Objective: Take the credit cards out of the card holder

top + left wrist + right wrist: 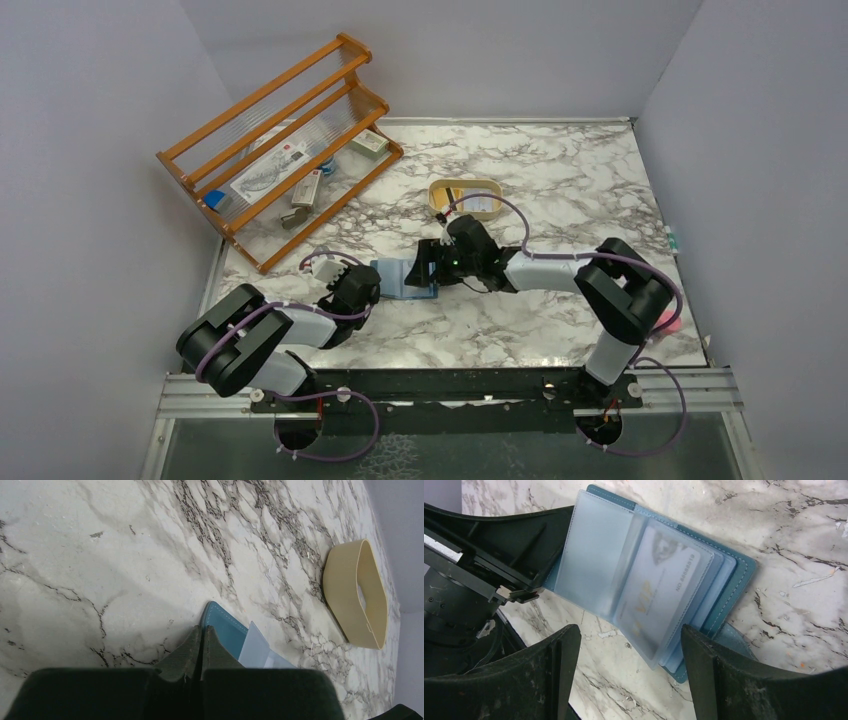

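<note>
I pin the card holder (730, 575) mid-worktop (560, 190) with my left end effector (201, 641) pinched shut on its edge. My right end effector (629, 636) gapes around a sleeved credit card (659, 592). Next, I judge, close on that card and draw it out.

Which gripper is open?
The right gripper: its fingers stand wide apart, on either side of the clear sleeves of the card holder. The left gripper is shut, pinching the holder's teal edge.
</note>
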